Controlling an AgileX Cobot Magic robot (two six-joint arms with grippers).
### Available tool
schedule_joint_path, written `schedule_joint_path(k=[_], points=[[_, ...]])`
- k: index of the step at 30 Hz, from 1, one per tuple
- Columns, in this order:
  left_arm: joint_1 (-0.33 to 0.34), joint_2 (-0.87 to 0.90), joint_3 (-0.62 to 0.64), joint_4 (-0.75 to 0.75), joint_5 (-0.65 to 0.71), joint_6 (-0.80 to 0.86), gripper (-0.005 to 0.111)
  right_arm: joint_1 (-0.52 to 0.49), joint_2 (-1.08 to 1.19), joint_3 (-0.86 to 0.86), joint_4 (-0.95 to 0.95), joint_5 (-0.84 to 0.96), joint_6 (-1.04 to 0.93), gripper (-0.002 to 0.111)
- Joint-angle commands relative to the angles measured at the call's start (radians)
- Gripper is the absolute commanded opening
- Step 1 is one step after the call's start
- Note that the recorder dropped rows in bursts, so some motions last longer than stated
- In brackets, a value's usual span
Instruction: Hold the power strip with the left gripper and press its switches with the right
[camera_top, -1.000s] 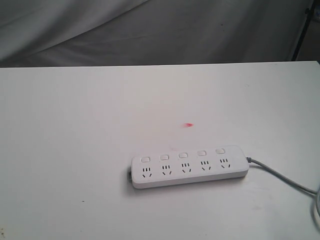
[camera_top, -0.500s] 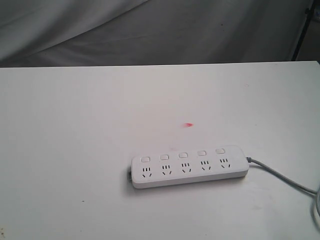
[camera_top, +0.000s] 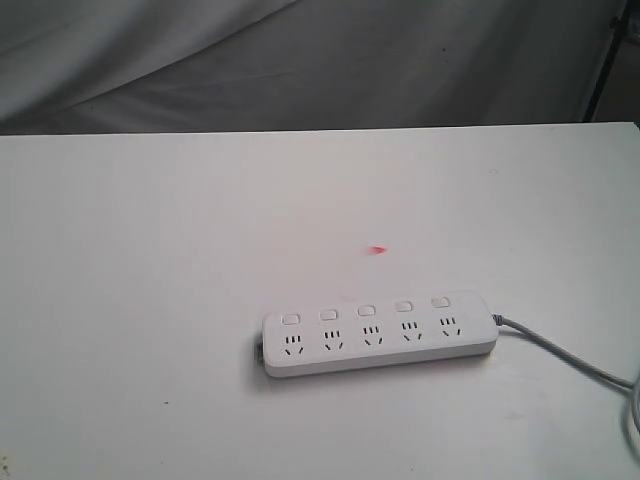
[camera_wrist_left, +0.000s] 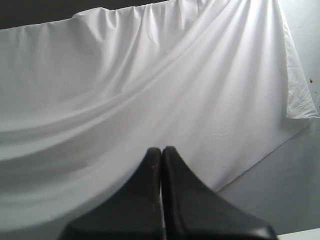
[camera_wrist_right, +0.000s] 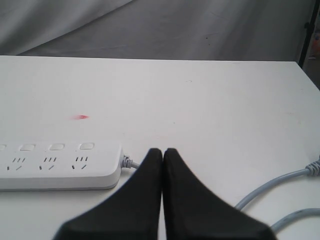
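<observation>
The long white power strip (camera_top: 380, 334) lies flat on the white table (camera_top: 150, 260), front and right of the middle, with five sockets in a row and its switches (camera_top: 366, 311) above them. Its grey cord (camera_top: 570, 357) runs off to the right. Neither arm shows in the exterior view. My left gripper (camera_wrist_left: 161, 150) is shut with nothing between its fingers and faces a white draped cloth, away from the strip. Shut and empty too, my right gripper (camera_wrist_right: 163, 151) hovers near the strip's cord end (camera_wrist_right: 75, 165), just beside where the cord (camera_wrist_right: 131, 162) leaves it.
A small red mark (camera_top: 377, 250) sits on the table behind the strip. A grey-white cloth (camera_top: 300, 60) hangs behind the table's far edge. A dark stand leg (camera_top: 605, 60) rises at the back right. Loops of cord (camera_wrist_right: 280, 192) lie near the right gripper.
</observation>
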Motion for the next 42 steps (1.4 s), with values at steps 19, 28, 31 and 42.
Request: schedule_joint_path(k=[19,28,31,42], points=[[0.002,-0.002,0.111,1.27,-0.067,-1.357,0.0,-0.002,-0.005,0.004,-0.002,-0.001,0.002,0.0],[0.002,-0.002,0.252,1.296,-0.143,-1.37,0.0,-0.002,-0.005,0.004,-0.002,-0.001,0.002,0.0],[0.002,-0.002,0.277,1.296,-0.143,-1.382,0.0,-0.002,-0.005,0.004,-0.002,-0.001,0.002,0.0],[0.002,-0.002,0.316,1.302,-0.095,-1.431,0.0,-0.002,-0.005,0.004,-0.002,-0.001,0.002,0.0]])
